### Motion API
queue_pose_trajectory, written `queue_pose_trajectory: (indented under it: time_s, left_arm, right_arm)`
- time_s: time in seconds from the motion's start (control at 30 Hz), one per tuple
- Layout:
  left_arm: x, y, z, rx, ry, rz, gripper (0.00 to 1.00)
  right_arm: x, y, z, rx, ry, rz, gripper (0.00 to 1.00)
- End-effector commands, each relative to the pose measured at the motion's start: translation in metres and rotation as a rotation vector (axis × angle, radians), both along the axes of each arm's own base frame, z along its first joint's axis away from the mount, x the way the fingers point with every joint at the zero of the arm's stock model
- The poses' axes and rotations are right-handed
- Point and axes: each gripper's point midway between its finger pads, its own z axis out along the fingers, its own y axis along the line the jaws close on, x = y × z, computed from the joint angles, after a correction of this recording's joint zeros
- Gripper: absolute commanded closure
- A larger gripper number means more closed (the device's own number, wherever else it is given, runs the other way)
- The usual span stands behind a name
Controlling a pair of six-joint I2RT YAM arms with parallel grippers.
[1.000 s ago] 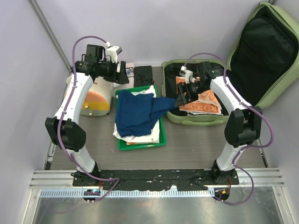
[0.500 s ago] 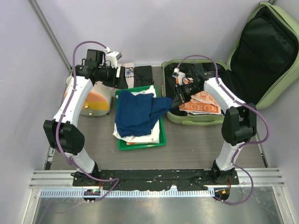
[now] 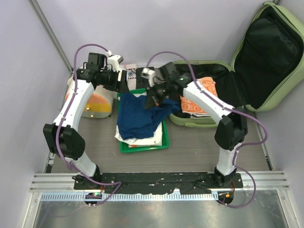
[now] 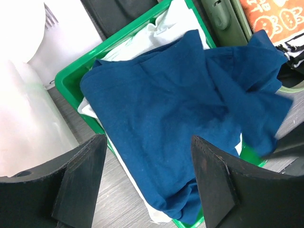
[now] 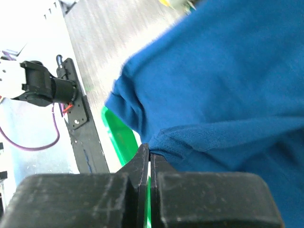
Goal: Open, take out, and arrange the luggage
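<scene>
Overhead view of two robot arms working at a grey wood-grain counter point(image 3: 199, 147), described from left to right.

At far left stands a round cream-and-orange container point(image 3: 95, 102). The left arm arches above it. Its left pincer point(image 4: 147, 147) hangs over the back of the tray with its jaws standing apart and nothing between them, probably waiting its turn.

Left of centre lies a flat bright green tray point(image 3: 142, 149), the likely place for unpacked things. It holds a white cloth point(image 3: 137, 138) with a blue garment point(image 3: 140, 116) heaped on top. One end of the garment trails off the tray's right side toward the suitcase.

The right arm reaches leftward over that trailing end. Its right pincer point(image 5: 149, 154) is closed tight on a fold of the blue fabric, seemingly to pull the loose part fully onto the tray.

A black item point(image 3: 145, 76) lies behind the tray.

On the right sits the luggage point(image 3: 197, 122), a pale green hard-shell suitcase at the counter's back right. It is open, and its black-lined lid leans up against the right wall. An orange-and-white printed cloth point(image 3: 209, 84) is left in the base, so unpacking looks unfinished.

Plain pale lilac walls close in the counter on three sides. A metal rail point(image 3: 156, 176) along the near edge carries both arm bases.
</scene>
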Motion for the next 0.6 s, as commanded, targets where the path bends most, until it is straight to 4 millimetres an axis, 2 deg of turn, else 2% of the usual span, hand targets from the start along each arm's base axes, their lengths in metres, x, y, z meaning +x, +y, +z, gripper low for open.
queue_pose_trajectory:
  time_s: [0.0, 0.03, 0.07, 0.13, 0.17, 0.2, 0.27, 0.3, 0.33, 0.4, 0.43, 0.53, 0.57]
  left_arm:
    - [0.002, 0.006, 0.015, -0.003, -0.074, 0.019, 0.25]
    - [0.002, 0.006, 0.014, -0.003, -0.069, 0.019, 0.25]
    - [0.002, 0.007, 0.013, -0.005, -0.065, 0.025, 0.25]
    - [0.004, 0.01, 0.007, -0.014, -0.047, 0.042, 0.25]
    - [0.004, 0.01, 0.007, -0.027, -0.039, 0.042, 0.25]
    - [0.005, 0.012, 0.006, -0.052, -0.018, 0.07, 0.25]
    - [0.005, 0.008, 0.006, -0.079, -0.002, 0.063, 0.25]
    - [0.006, 0.009, 0.008, -0.084, -0.004, 0.062, 0.25]
    - [0.005, 0.008, 0.01, -0.085, -0.008, 0.058, 0.26]
    - [0.006, 0.008, 0.011, -0.089, -0.012, 0.058, 0.26]
    - [0.006, 0.008, 0.012, -0.086, -0.018, 0.056, 0.26]
    - [0.005, 0.008, 0.011, -0.083, -0.013, 0.055, 0.26]
    - [0.006, 0.008, 0.012, -0.081, -0.015, 0.055, 0.25]
  right_arm:
    - [0.006, 0.062, 0.016, 0.046, -0.109, 0.038, 0.99]
    - [0.004, 0.065, 0.008, 0.023, -0.093, 0.05, 0.97]
    - [0.003, 0.066, 0.011, 0.023, -0.099, 0.055, 0.9]
    - [0.006, 0.058, 0.016, 0.021, -0.12, 0.053, 0.82]
    - [0.005, 0.051, 0.026, 0.03, -0.136, 0.048, 0.56]
    - [0.01, 0.038, 0.028, 0.032, -0.134, 0.041, 0.42]
    - [0.008, 0.014, 0.032, 0.012, -0.106, 0.039, 0.22]
    - [0.009, 0.001, 0.031, 0.0, -0.089, 0.029, 0.22]
    - [0.023, -0.026, 0.031, -0.01, -0.068, -0.038, 0.22]
    - [0.029, -0.057, 0.027, -0.016, -0.037, -0.103, 0.22]
    - [0.043, -0.085, 0.024, -0.026, -0.027, -0.177, 0.22]
    - [0.048, -0.126, -0.002, -0.077, 0.058, -0.282, 0.23]
    - [0.048, -0.134, -0.008, -0.082, 0.09, -0.301, 0.23]
